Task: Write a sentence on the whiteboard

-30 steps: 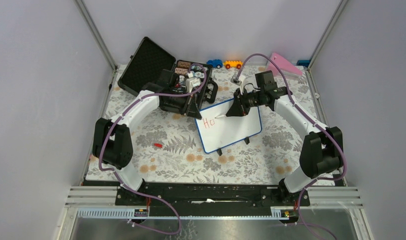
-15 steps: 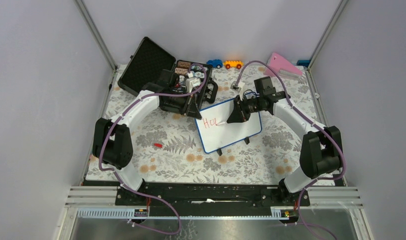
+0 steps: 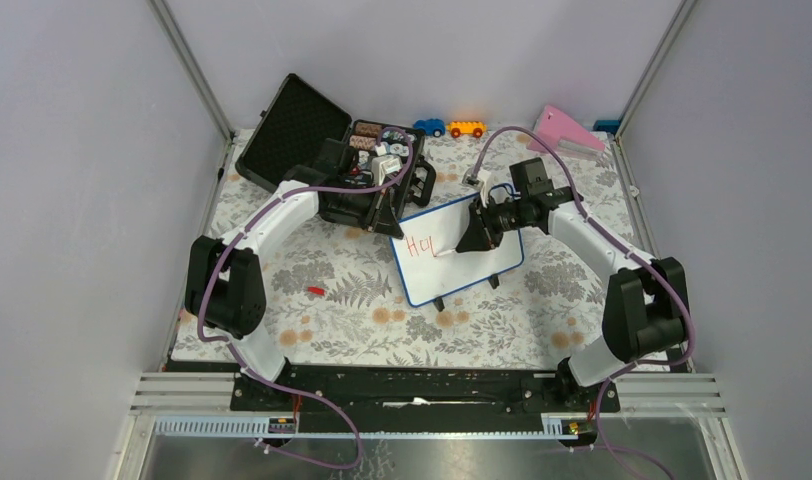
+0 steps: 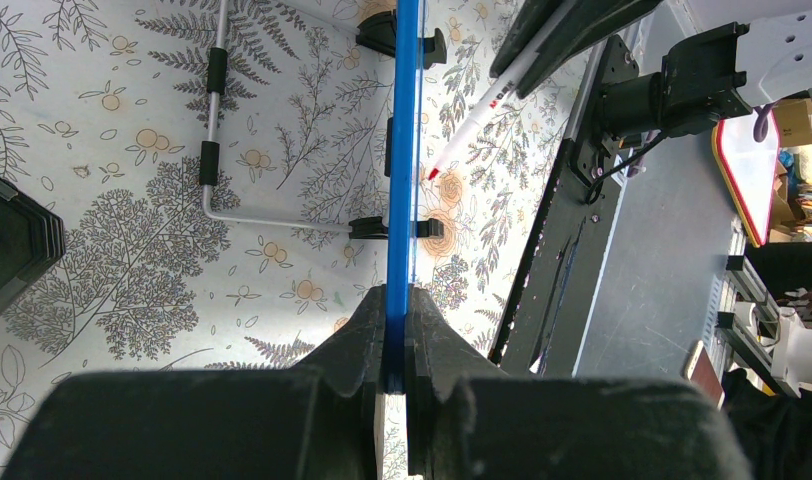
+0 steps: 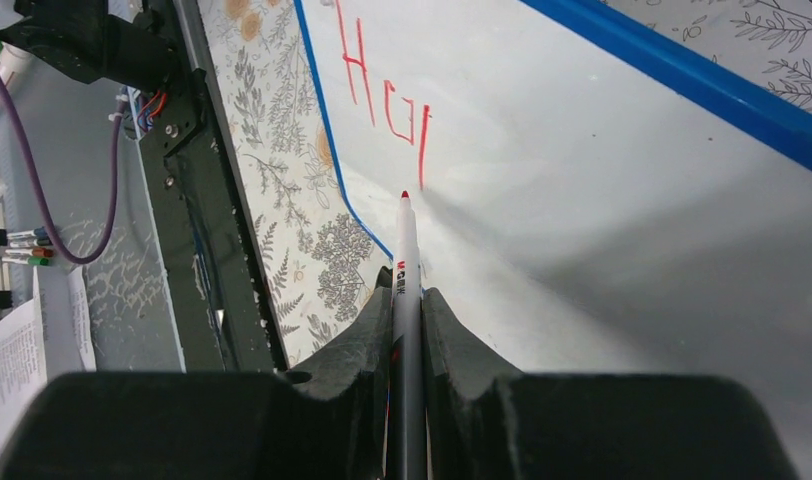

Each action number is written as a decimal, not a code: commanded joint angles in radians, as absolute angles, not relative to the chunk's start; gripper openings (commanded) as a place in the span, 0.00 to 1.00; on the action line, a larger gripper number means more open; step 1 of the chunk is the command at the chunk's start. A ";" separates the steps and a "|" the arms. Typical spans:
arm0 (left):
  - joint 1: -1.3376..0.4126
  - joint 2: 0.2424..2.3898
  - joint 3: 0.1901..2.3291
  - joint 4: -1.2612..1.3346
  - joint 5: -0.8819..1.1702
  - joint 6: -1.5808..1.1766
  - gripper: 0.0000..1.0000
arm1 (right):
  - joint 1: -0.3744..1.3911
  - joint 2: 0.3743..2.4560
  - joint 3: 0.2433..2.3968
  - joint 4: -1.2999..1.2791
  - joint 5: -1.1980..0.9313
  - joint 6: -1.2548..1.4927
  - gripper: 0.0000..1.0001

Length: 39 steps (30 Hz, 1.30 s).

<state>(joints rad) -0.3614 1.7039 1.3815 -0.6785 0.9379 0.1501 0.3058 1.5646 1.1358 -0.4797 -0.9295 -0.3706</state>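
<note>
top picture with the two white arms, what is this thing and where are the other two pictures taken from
Two robot arms are bolted at the near edge of a flower-patterned table. The wide picture looks down from above and behind them. The other two come from a camera on each wrist. The left gripper is shut on the edge of a small blue-framed whiteboard. The right gripper is shut on a red marker, its tip close to the board, beside a few red letters. Further back are an open black case, a blue toy car and an orange toy car.

Open black case (image 3: 292,130) crowds the whiteboard (image 3: 472,265) at its far-left corner.
</note>
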 commanded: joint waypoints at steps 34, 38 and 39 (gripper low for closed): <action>-0.371 1.700 1.392 -0.675 0.925 0.173 0.00 | 0.314 1.583 1.277 -0.422 -0.916 -0.326 0.00; -0.371 1.697 1.390 -0.676 0.923 0.173 0.00 | 0.313 1.588 1.279 -0.417 -0.912 -0.324 0.00; -0.370 1.697 1.390 -0.675 0.922 0.174 0.00 | 0.312 1.590 1.279 -0.415 -0.910 -0.323 0.00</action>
<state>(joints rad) -0.3618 1.7039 1.3815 -0.6785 0.9379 0.1501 0.3058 1.5803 1.2350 -0.4496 -0.9245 -0.3313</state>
